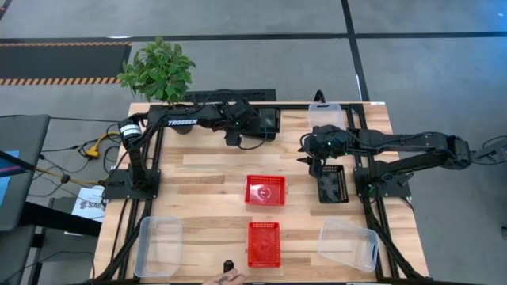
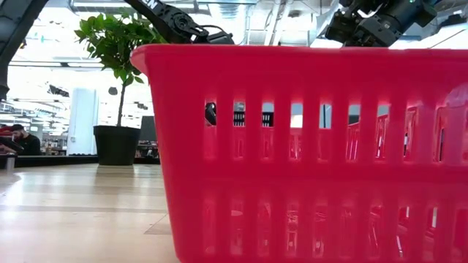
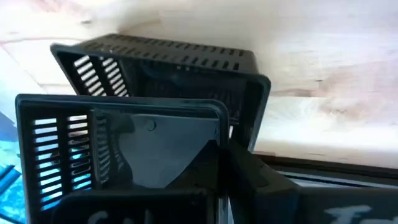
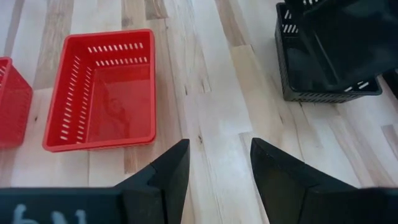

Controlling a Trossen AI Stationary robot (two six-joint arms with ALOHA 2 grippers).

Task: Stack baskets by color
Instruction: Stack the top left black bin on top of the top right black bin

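Catalogued from left to right, as seen from above.

Clear basket (image 1: 158, 245) — set at the near left corner of the table (image 1: 206, 178), upright.

Potted plant (image 1: 161, 71) — placed at the far left corner of the table.

Left gripper (image 1: 234, 136) — reached across the far edge; fingers are brought fully together, and whether anything is pinched cannot be told. A black basket (image 1: 265, 120) is seen just beside it at the far edge; in the left wrist view two black baskets take up about half the frame, one tilted and offset over the other.

Red basket (image 1: 264, 190) — set at the table's centre. A second red basket (image 1: 263, 243) is placed nearer the front edge, apart from the first; it fills the low view (image 2: 307, 153).

Right gripper (image 1: 311, 162) — held over bare wood between the central red basket and another black basket (image 1: 332, 184); fingers (image 4: 166, 171) are parted, nothing between them.

Clear basket (image 1: 326, 115) — set at the far edge, right of centre, partly hidden by the right arm.

Clear basket (image 1: 348, 244) — placed at the near right corner, turned askew.
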